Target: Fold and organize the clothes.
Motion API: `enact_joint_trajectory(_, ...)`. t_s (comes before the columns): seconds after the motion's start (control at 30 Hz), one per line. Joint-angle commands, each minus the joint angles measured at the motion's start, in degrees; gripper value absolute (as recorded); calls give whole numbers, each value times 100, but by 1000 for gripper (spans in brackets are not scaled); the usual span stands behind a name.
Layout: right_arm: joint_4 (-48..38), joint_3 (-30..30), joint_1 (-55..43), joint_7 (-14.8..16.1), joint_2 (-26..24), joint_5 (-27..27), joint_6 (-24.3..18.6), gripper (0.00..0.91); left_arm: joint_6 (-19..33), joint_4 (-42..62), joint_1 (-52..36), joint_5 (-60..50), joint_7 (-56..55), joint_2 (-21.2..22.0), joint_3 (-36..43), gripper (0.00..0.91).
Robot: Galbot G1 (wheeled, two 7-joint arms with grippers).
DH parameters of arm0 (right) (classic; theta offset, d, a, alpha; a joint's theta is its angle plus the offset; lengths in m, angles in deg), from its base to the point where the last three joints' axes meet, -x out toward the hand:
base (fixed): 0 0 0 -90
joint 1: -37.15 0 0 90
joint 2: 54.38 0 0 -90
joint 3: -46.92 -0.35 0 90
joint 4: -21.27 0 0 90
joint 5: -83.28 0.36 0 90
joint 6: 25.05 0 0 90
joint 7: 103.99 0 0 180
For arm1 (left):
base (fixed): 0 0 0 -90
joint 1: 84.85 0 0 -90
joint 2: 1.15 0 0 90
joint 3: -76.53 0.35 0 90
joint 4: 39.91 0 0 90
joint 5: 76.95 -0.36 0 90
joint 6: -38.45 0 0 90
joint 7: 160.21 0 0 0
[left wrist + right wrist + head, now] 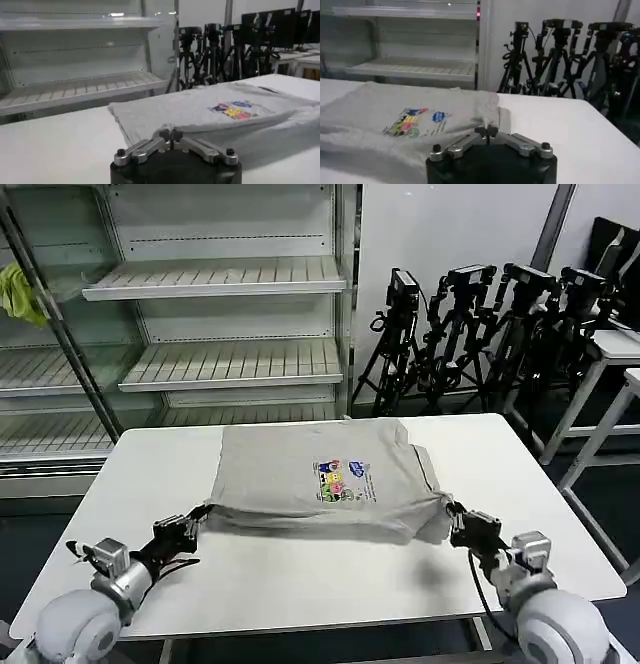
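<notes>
A light grey T-shirt with a small multicolour chest print lies partly folded on the white table, its near part doubled over. My left gripper is shut on the shirt's near left corner, a pinch of grey cloth between its fingertips. My right gripper is shut on the near right corner, where the cloth bunches. In the left wrist view the T-shirt spreads beyond the left gripper; the right wrist view shows the T-shirt beyond the right gripper.
Empty metal shelving stands behind the table, with a yellow-green rag hanging at far left. Black camera tripods cluster at the back right beside another white table. Bare tabletop lies in front of the shirt.
</notes>
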Motion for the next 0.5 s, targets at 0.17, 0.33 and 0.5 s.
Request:
enact_joint_trajectory(0.17,-1357,1596,-2070,2,155,15,-35,0,33,1151,-1591,-31,17,190,1123,50)
enact_joint_trajectory(0.33,-1701,1900,-2343,11,329,-52,-76,0,69,1477,-1855,-81,37,304,1288,50)
enact_joint_trajectory(0.5,-2093,2104,-2529,46,495,-183,-137,0,121,1725,-2050,-105,69,335,1362,50)
